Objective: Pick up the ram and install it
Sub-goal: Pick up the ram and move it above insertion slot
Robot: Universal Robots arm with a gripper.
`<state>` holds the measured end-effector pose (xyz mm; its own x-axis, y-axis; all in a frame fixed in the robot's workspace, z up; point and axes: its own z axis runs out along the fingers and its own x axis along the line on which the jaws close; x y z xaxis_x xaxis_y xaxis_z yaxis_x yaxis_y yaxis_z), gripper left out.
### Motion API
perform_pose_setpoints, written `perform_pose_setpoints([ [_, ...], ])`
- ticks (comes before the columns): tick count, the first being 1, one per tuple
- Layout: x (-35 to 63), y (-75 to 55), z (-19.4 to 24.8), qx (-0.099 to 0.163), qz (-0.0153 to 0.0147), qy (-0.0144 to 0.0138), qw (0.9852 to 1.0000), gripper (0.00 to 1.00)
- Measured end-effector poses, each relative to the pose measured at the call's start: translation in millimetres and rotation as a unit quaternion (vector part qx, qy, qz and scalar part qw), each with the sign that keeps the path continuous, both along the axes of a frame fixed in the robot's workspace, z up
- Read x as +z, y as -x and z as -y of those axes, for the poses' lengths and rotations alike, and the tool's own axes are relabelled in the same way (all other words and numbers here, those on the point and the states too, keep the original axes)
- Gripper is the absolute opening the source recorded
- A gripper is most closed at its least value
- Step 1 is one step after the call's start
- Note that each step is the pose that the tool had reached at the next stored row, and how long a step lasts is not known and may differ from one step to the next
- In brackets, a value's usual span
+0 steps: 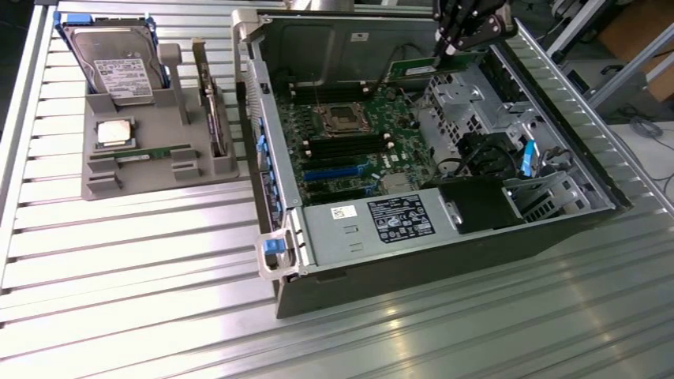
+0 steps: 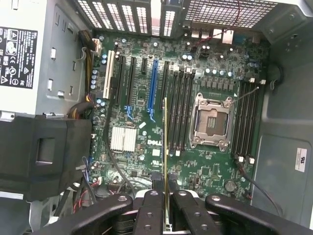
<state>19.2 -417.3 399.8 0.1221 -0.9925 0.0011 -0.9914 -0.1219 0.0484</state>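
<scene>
My gripper hangs over the far side of the open computer case, shut on the ram, a thin green stick held on its long edge above the motherboard. In the wrist view the ram appears edge-on, clamped between the black fingers. It hovers over the board beside the black memory slots, left of the empty CPU socket. More memory slots lie on the socket's other side. A second ram stick rests in the grey holder tray.
The grey tray on the exterior view's left also holds a hard drive and a square silver CPU. Inside the case are the power supply, a black shroud, cables, and blue and white expansion slots.
</scene>
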Motion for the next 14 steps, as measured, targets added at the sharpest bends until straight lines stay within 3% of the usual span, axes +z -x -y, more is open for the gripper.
perform_pose_setpoints([
  [14, 0.0, -18.2, 0.0, 0.000, 0.0000, 0.0011, 1.0000, 0.14],
])
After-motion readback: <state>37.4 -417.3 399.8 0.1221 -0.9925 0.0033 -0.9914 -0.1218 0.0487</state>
